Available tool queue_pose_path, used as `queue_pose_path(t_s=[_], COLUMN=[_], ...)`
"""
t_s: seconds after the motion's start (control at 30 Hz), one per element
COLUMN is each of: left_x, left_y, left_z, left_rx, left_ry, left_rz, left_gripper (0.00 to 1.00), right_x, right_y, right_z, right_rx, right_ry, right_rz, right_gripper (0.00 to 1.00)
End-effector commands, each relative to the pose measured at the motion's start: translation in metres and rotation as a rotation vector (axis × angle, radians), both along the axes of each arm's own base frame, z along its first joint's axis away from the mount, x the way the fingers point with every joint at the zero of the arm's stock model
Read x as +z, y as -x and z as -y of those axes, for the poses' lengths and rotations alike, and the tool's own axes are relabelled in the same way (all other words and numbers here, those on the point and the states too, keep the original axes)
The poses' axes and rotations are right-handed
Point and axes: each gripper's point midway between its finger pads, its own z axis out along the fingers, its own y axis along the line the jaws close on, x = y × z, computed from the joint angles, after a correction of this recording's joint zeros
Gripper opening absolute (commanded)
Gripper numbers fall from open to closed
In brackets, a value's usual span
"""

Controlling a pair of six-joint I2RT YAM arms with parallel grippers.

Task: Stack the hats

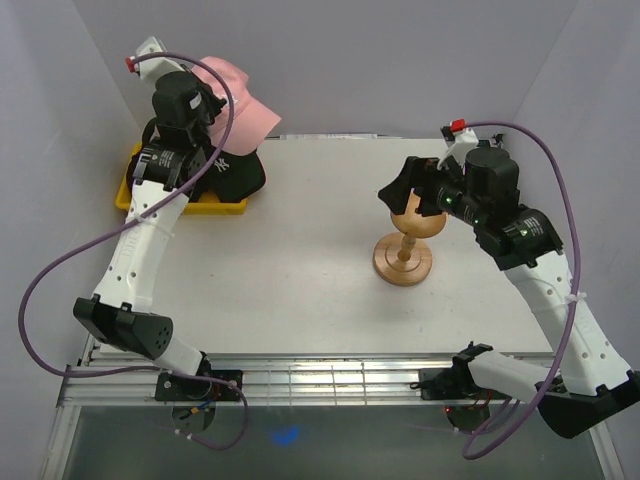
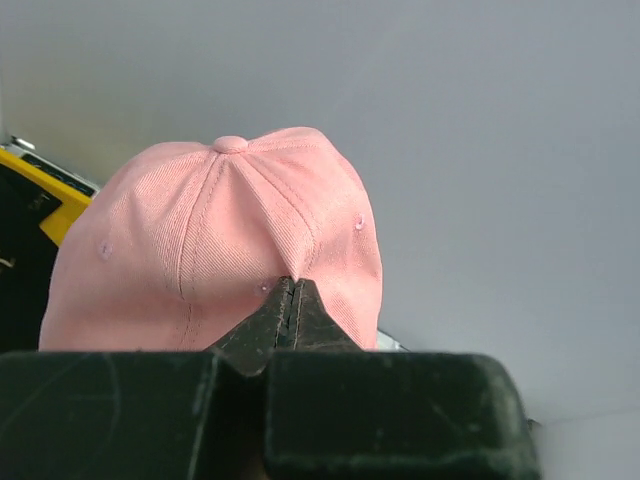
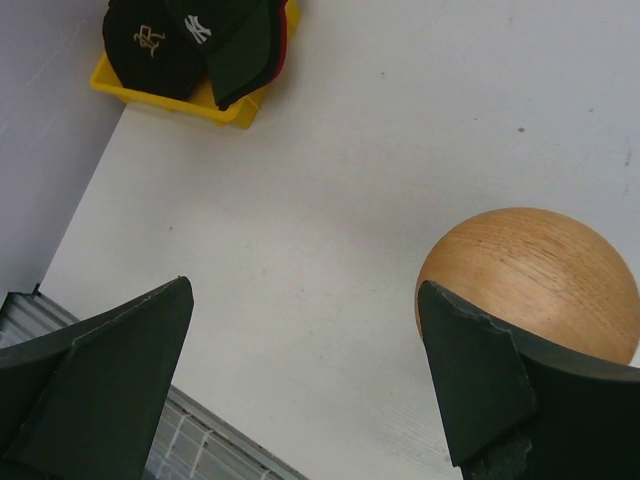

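On the right of the tabletop point(image 1: 300, 260), the right claw point(image 3: 302, 288) hangs with its jaws spread wide, just beside the ball top of the wooden stand point(image 1: 404, 245). At the far left corner, a yellow tray point(image 3: 170, 100) holds a black cap point(image 3: 150, 50) with a gold emblem I cannot read and a dark green cap point(image 3: 225, 45) with a white "NY". Above the tray, the left claw point(image 2: 290, 300) is pinched onto the crown of a pink cap point(image 2: 220, 240).

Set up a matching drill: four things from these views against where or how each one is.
1. pink cap
2. NY cap
3. wooden stand
4. right tool

A. open, holding nothing
B. in the yellow tray
C. pinched by the left tool
D. upright on the table

Pairs: 1-C, 2-B, 3-D, 4-A
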Motion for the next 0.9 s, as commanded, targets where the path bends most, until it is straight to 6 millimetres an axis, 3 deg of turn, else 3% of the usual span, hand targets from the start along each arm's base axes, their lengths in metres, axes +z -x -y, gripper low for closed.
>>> queue_pose_path(t_s=[0.0, 0.13, 0.23, 0.33, 0.43, 0.5, 0.63, 0.8, 0.87], left_x=[0.009, 0.004, -0.005, -0.018, -0.026, -0.027, -0.028, -0.047, -0.051], left_y=[0.029, 0.045, 0.06, 0.068, 0.085, 0.089, 0.102, 0.109, 0.12], left_z=[0.021, 0.076, 0.129, 0.167, 0.219, 0.238, 0.285, 0.337, 0.354], left_rx=[-0.016, -0.154, -0.289, -0.356, -0.451, -0.482, -0.58, -0.672, -0.708], left_ry=[0.046, 0.075, 0.09, 0.076, 0.056, 0.043, 0.025, -0.015, -0.029], left_rz=[0.024, 0.014, -0.009, -0.028, -0.033, -0.029, -0.017, -0.042, -0.046], left_gripper=[0.0, 0.0, 0.0, 0.0, 0.0, 0.0, 0.0, 0.0, 0.0], right_x=[0.032, 0.044, 0.053, 0.062, 0.067, 0.058, 0.067, 0.061, 0.066], right_y=[0.002, -0.006, -0.009, -0.011, -0.015, -0.021, -0.027, -0.036, -0.038], right_z=[0.027, 0.07, 0.092, 0.103, 0.097, 0.094, 0.096, 0.094, 0.102], right_rx=[-0.106, -0.299, -0.388, -0.419, -0.336, -0.291, -0.23, -0.18, -0.201], right_ry=[0.018, 0.088, 0.14, 0.154, 0.142, 0.153, 0.057, -0.084, -0.111], right_rz=[0.068, 0.122, 0.145, 0.155, 0.115, 0.053, 0.024, -0.058, -0.052], right_gripper=[0.98, 0.96, 0.95, 0.95, 0.95, 0.97, 0.97, 0.98, 0.98])
